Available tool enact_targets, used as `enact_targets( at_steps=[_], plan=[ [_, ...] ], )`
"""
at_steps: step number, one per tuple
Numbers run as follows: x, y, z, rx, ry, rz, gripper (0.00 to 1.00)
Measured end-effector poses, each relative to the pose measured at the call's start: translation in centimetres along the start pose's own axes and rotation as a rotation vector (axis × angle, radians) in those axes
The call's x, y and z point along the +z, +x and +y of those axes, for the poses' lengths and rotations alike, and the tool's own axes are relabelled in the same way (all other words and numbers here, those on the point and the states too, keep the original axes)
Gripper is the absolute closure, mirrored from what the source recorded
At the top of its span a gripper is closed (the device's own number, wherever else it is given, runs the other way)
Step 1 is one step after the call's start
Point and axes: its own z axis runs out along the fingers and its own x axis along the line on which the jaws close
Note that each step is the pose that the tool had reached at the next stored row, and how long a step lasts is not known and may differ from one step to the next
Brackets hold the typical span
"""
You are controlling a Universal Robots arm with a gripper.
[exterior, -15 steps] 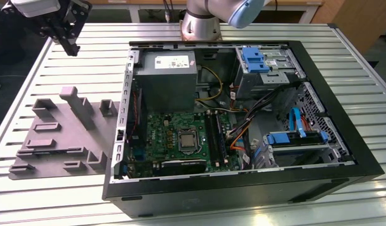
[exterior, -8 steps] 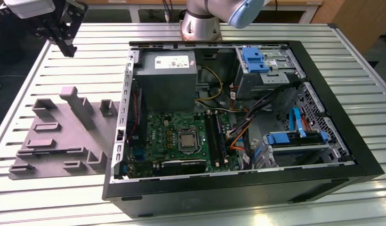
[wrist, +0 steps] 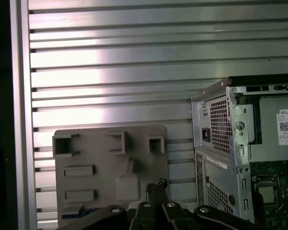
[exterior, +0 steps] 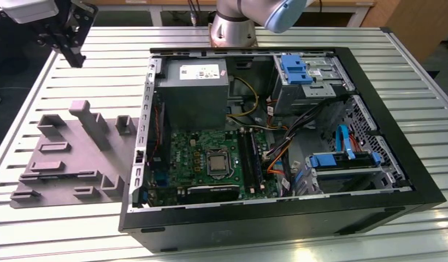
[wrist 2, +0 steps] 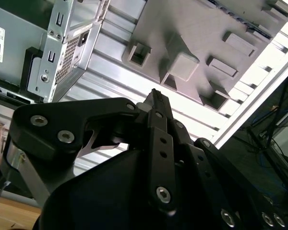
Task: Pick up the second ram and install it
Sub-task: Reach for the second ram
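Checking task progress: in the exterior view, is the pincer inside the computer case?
No, the pincer hangs above the table by the grey tray, outside the case.

Grey tray point(exterior: 78, 158), green board point(exterior: 187, 158), black gripper point(exterior: 75, 59), silver table point(exterior: 64, 229) (ribbed all over)

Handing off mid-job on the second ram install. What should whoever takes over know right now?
The claw is shut with nothing seen in it, hanging above the ribbed metal table at the exterior view's left, apart from the grey moulded plastic tray.
The open black computer case lies beside the tray; the long black slots of the green board are inside it.
The second ram: I cannot tell where it lies.
Done: no pick-up shows. Left: pick-up and install.
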Motion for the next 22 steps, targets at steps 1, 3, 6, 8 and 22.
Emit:
enact_targets(
  at_steps=[1, 3, 6, 8, 22],
  plan=[
    [0.01, 0.07, -0.02, 0.000, 0.0000, 0.0000, 0.89],
    [0.02, 0.21, -0.06, 0.000, 0.0000, -0.0001, 0.89],
    [0.03, 0.44, -0.11, 0.000, 0.0000, 0.0000, 0.89],
    [0.04, 0.59, -0.14, 0.000, 0.0000, 0.0000, 0.89],
    [0.14, 1.62, -0.40, 0.000, 0.0000, 0.0000, 0.89]
  ],
)
